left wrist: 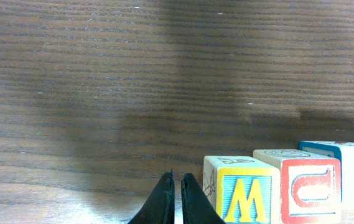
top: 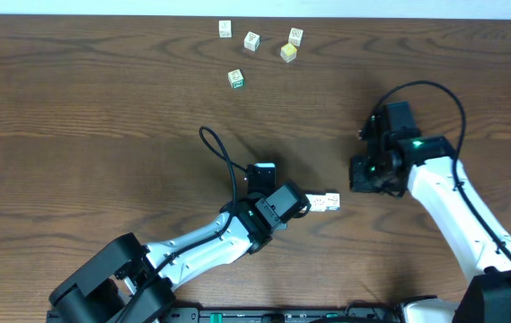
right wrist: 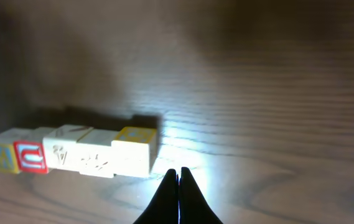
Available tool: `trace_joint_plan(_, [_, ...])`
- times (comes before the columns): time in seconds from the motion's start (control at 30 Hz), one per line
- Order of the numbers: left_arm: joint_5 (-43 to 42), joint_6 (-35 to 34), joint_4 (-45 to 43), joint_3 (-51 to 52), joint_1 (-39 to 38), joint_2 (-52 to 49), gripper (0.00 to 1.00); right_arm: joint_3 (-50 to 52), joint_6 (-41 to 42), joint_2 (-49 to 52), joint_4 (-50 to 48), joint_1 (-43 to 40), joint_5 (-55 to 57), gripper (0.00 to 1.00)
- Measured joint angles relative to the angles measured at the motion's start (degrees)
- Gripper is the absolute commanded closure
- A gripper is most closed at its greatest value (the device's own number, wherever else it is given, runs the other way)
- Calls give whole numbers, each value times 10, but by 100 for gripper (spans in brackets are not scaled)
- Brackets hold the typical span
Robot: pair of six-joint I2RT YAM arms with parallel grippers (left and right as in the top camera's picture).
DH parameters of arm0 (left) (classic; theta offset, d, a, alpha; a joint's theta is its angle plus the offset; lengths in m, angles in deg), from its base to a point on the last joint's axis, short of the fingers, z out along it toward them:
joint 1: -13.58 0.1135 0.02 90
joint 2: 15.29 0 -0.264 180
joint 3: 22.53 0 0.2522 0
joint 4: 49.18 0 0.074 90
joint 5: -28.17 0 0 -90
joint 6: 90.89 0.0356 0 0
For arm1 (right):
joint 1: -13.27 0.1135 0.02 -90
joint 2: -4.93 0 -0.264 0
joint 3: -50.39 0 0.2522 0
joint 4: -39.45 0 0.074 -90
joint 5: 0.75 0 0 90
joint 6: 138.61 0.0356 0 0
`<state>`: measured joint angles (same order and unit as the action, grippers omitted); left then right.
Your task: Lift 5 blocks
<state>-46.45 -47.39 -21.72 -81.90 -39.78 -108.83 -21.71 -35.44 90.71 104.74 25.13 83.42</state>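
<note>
- The left pincer [left wrist: 176,200] is clenched on nothing; the row of blocks [left wrist: 270,186] starts just right of its tips.
- The right pincer [right wrist: 178,186] is likewise clenched and empty, with the same row running off to its left, yellow-topped end nearest.
- Risk: if squeezed only from the ends, five loose blocks could buckle mid-row and spill onto the table [left wrist: 102,74], especially if the thin tips press off-centre.

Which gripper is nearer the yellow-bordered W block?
Left. The left gripper is right beside the yellow-bordered W block; the right gripper is off the opposite end of the row of blocks.
</note>
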Motion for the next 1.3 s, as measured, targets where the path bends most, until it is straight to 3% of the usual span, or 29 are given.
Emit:
trace_joint_plan(0.33, [0,0,0,0,0,0,92,86,22,1,-64,29,-1,99])
trace_joint_plan(1.13, [0,0,0,0,0,0,92,89,4,3,-262,45,-110,99])
trace_joint_plan(1.3, [0,0,0,0,0,0,93,89,20,40,-292,63,-119,99])
